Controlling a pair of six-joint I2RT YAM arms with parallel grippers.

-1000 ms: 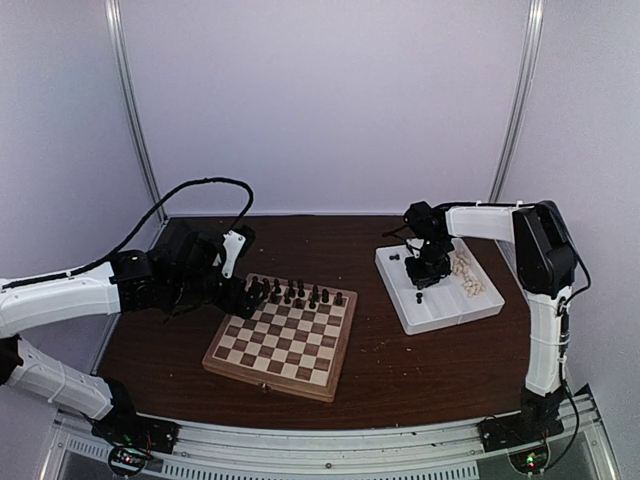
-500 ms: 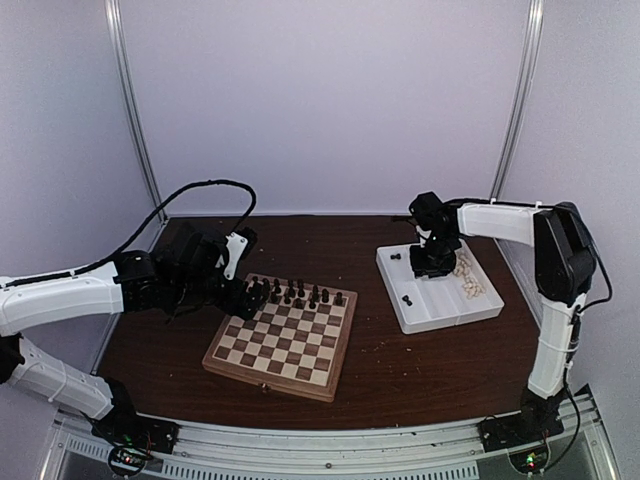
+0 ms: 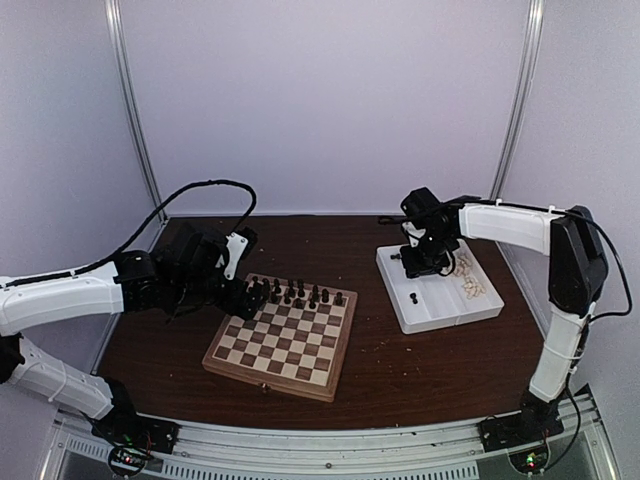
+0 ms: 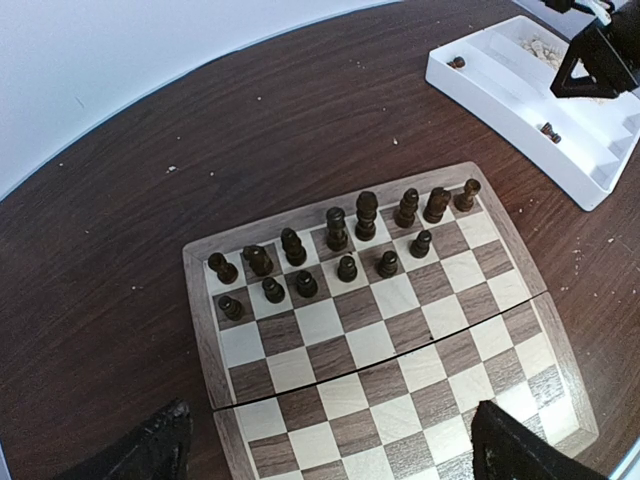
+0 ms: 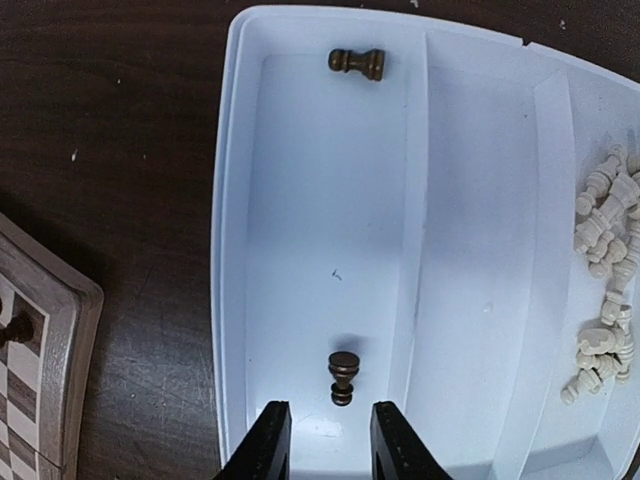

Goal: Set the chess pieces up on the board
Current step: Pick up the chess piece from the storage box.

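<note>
The board (image 3: 283, 338) (image 4: 400, 360) carries several dark chess pieces (image 3: 296, 293) (image 4: 340, 252) in its two far rows. My left gripper (image 4: 335, 455) (image 3: 246, 295) hovers wide open over the board's near-left part, holding nothing. In the white tray (image 3: 445, 312) (image 5: 236, 250), my right gripper (image 5: 328, 428) (image 3: 416, 262) hangs over the left compartment. Its jaws are open a little. One dark piece (image 5: 343, 378) (image 3: 416, 297) sits just ahead of the fingertips, untouched. Another dark piece (image 5: 357, 63) lies at that compartment's far end.
Several pale pieces (image 5: 605, 290) (image 3: 466, 276) are heaped in the tray's right compartment. The board's corner (image 5: 40, 330) lies left of the tray across a strip of dark table. Metal rails and walls bound the table.
My right gripper has opened from shut and shifted left over the tray's left compartment. The left arm and the pieces on the board have not moved.
</note>
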